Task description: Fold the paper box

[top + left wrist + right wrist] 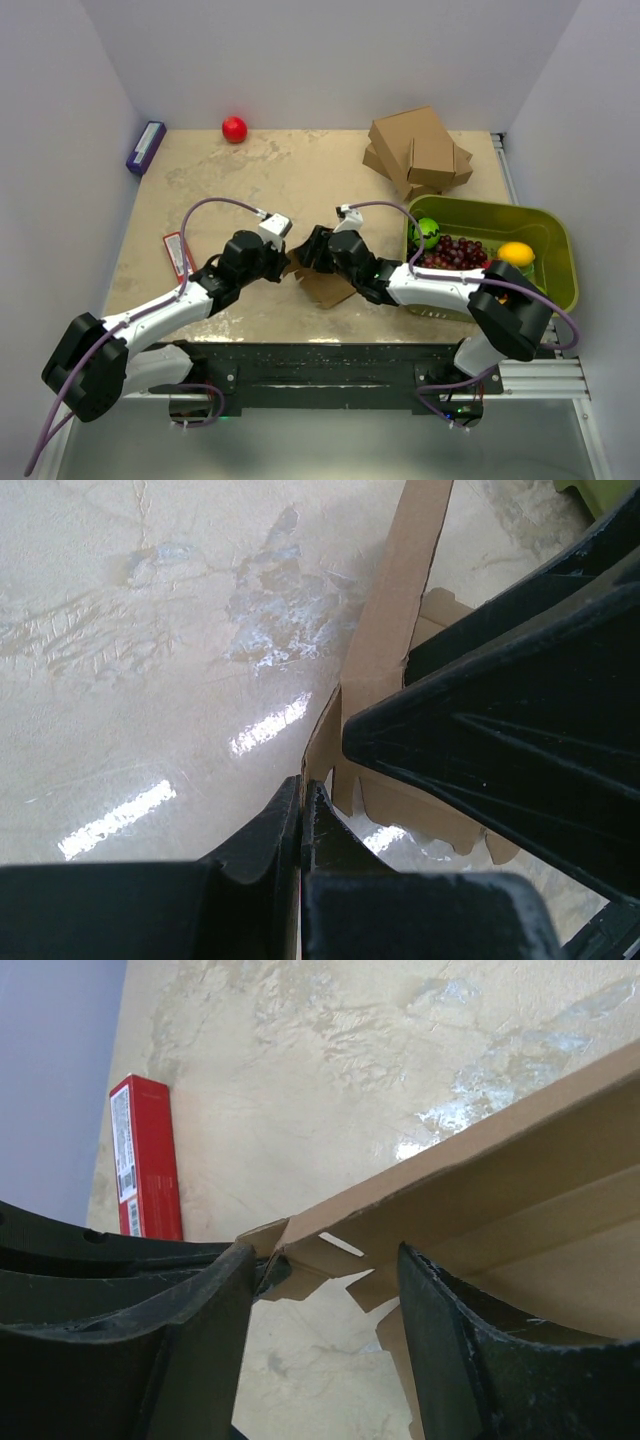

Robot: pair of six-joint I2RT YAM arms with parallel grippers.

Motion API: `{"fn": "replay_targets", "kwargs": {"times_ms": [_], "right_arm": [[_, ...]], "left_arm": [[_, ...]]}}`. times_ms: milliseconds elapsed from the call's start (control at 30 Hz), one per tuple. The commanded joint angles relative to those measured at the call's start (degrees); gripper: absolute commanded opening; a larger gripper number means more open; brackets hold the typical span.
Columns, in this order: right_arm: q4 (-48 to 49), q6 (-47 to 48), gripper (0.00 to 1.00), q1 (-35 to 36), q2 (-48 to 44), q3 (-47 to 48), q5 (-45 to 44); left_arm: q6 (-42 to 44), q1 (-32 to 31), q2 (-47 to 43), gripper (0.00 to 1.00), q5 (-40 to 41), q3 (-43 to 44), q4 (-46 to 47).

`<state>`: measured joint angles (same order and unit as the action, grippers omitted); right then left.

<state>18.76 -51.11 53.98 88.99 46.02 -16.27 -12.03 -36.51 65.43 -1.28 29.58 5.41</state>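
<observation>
paper box [326, 287]: brown die-cut sheet, partly folded, on the bench [300, 180] near the front edge, about mid-width, between the two arms. one long wall is raised off the flat panel. notched flaps run along the sheet's edge.

left tool [303, 792]: fingers pressed together with no gap, tips pinched on a corner flap at the sheet's left end. comes in low from the left.

right tool [325, 1272]: fingers apart, astride the same end of the sheet. one finger is in front of the raised wall and the other just outside the corner flap, so the cardboard sits between them unclamped. the two tools are nearly tip to tip.

around it:
- flat red pack [178, 252] lies on the bench left of the left arm, near the side wall.
- red ball [234, 129] far back, left of centre.
- purple box [146, 146] at the back left corner.
- stack of cardboard boxes [420, 150] back right, well apart from the sheet.
- green bin [470, 206] on the right, holding grapes [460, 250], a lemon [516, 253] and a round green item [427, 232].
</observation>
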Motion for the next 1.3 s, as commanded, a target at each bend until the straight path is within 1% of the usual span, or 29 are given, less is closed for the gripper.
{"fn": "replay_targets", "kwargs": {"times_ms": [0,67,267,667,1000,1133,1267], "right_arm": [[-1.09,0.93,0.59,0.69,-0.84,1.97,-4.55],[-1.71,1.36,0.55,0.69,-1.19,1.79,-6.48],[-3.03,4.96,0.51,0.61,-1.1,1.97,-11.14],[-2.68,12.78,0.48,0.6,0.48,5.04,-15.98],[5.31,21.75,0.41,0.6,1.1,2.14,-15.2],[7.42,24.74,0.41,0.43,2.24,3.11,-13.62],[9.18,25.45,0.41,0.34,2.85,4.16,-11.77]], "left_arm": [[-0.71,-0.23,-1.44,0.0,0.05,2.14,0.74],[-0.62,-0.14,-1.53,0.0,0.05,2.23,0.65],[0.17,-0.23,-1.62,0.0,-1.09,2.23,0.65],[1.57,-0.23,-1.97,0.0,-2.94,2.15,0.48],[1.57,-0.14,-1.71,0.0,-3.91,2.32,0.04],[1.66,-0.14,-1.71,0.0,-4.7,2.5,0.04],[1.84,-0.23,-1.36,0.0,-5.4,2.41,-0.05]]}}
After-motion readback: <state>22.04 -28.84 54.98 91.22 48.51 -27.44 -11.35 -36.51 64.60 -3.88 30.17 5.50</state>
